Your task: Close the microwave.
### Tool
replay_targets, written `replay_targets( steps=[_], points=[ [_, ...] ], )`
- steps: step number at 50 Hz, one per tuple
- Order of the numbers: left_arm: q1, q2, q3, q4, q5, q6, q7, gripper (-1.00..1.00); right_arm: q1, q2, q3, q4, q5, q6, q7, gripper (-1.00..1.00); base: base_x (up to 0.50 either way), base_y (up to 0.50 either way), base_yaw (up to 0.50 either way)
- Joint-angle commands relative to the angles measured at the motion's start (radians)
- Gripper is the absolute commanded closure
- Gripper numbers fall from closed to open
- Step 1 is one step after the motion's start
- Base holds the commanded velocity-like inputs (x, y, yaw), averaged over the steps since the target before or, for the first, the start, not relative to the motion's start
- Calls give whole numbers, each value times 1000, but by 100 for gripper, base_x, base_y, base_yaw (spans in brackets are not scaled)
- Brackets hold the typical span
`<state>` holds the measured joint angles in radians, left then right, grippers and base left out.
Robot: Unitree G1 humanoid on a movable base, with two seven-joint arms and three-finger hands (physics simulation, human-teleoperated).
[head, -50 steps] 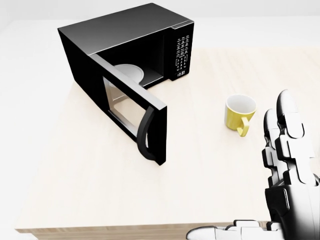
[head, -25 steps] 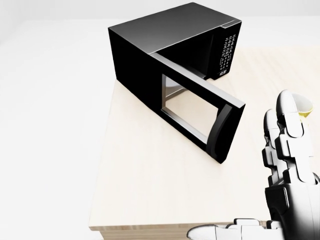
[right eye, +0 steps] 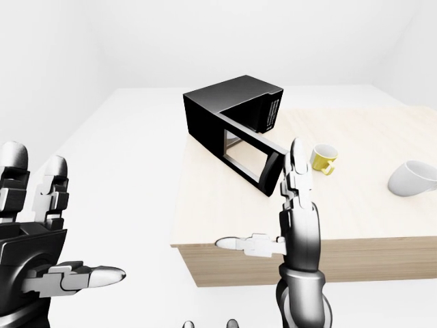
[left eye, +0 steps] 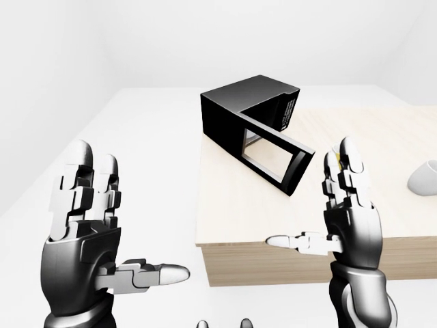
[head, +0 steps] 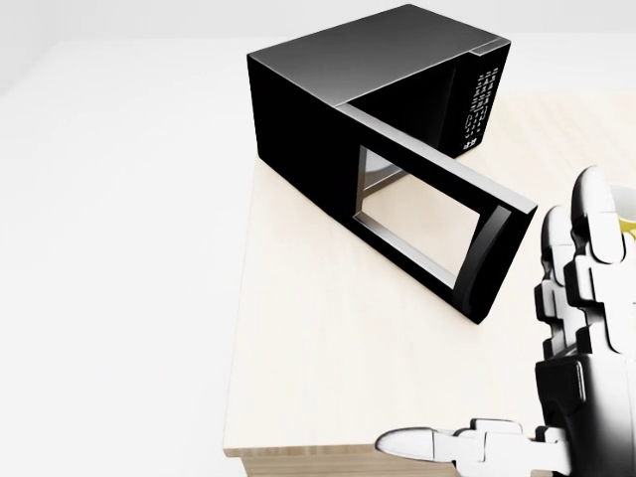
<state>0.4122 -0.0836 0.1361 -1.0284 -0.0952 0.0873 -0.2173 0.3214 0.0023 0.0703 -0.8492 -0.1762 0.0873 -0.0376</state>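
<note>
We noted a pale wooden table [right eye: 382, 225] carrying a black box-shaped microwave [head: 378, 75] at its upper left corner in the head view, its windowed door [head: 437, 224] swung wide open toward lower right. Our left hand [left eye: 85, 229] hung off the table's left in the left-eye view, fingers spread, holding nothing. Our right hand [left eye: 345, 222] stood upright just right of the door, fingers wide, empty, not touching it. A yellow mug [right eye: 322, 158] and a white bowl [right eye: 413, 179] sat to the right in the right-eye view.
</note>
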Motion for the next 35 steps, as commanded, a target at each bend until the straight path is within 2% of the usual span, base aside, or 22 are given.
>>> replay_targets(
  steps=[1, 10, 35],
  points=[
    [-4, 3, -2, -11, 5, 0, 4, -100, -7, -2, 4, -8, 0, 0, -16, -100, 0, 0, 0],
    [3, 3, 1, -19, -8, 0, -1, -100, 1, -8, 8, -17, 8, 0, -2, -100, 8, 0, 0],
    [0, -2, 5, -15, -3, 0, -5, -100, 5, -8, 6, -2, 3, 0, 1, -100, 50, 0, 0]
  ],
)
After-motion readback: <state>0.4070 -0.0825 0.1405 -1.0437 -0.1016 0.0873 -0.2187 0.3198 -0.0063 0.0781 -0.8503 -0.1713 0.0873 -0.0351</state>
